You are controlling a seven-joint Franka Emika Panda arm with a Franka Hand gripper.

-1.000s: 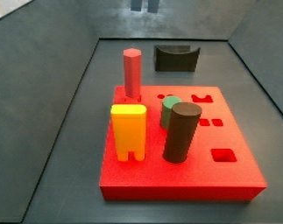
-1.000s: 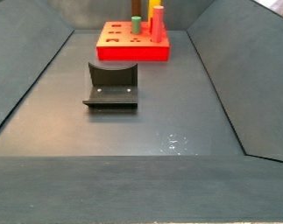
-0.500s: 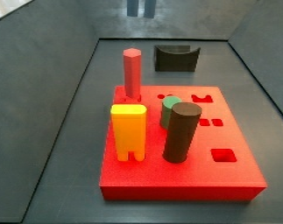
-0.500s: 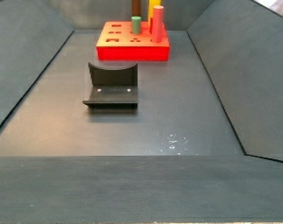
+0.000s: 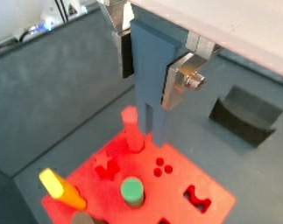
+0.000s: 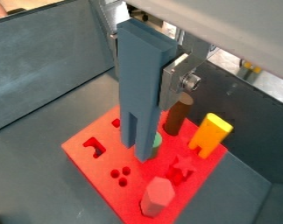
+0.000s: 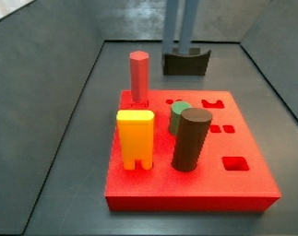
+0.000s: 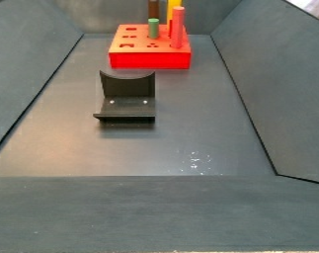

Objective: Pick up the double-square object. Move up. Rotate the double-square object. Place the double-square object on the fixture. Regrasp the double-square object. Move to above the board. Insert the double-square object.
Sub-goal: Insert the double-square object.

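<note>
Above the board [image 6: 109, 157], the tool [image 6: 150, 83] is clamped on the bar [image 6: 137, 87], which hangs upright. Advice: square the bar's end over its hole before descending, clear of the red peg [image 5: 130, 129].

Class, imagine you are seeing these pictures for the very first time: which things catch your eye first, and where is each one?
The bright red board stands out most, lying on the grey floor with a tall red hexagonal peg, an orange notched block and a dark brown cylinder standing in it. In both wrist views, the blue-grey double-square object hangs upright above the board, held in the gripper. Behind the board sits the black fixture.
</note>
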